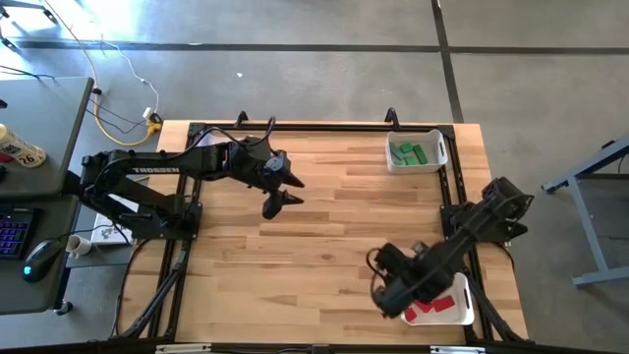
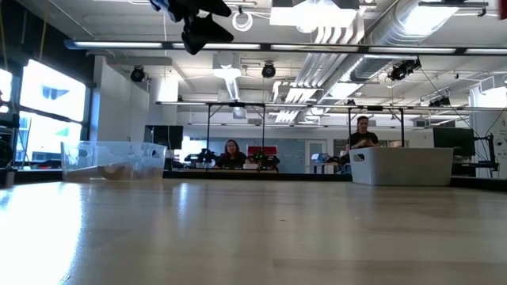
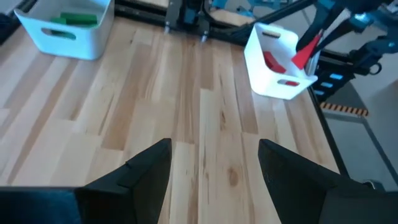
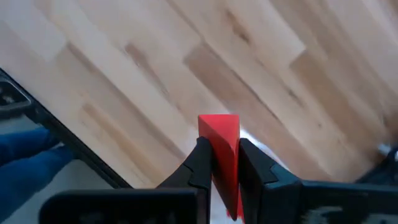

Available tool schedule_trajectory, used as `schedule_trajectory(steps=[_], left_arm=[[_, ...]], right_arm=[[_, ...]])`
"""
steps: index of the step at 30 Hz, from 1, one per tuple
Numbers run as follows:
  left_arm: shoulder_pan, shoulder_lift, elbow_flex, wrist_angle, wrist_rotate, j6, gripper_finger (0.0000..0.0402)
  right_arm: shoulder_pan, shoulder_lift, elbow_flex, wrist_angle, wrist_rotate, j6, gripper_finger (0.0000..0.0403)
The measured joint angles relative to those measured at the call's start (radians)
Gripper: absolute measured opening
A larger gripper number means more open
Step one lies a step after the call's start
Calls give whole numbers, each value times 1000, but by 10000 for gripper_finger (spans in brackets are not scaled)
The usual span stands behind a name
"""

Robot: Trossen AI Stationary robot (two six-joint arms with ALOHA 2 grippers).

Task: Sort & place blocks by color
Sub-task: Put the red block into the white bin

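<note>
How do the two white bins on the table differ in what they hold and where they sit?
The far bin holds green blocks; the near bin holds red blocks. The far bin stands clear of both arms, while the right gripper, shut on a red block, is beside the near bin. Both are white and sit along the table's right side.
</note>
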Motion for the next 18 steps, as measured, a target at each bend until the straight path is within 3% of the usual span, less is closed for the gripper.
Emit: schedule_trajectory(steps=[9,18], left_arm=[[-11,-5,0,41,-81,0,227],[-35,-102,-1,-29,-117,48,227]], right_arm=[[119,55,0,-28,-90,138,21],[185,100,0,-69,-124,216,21]])
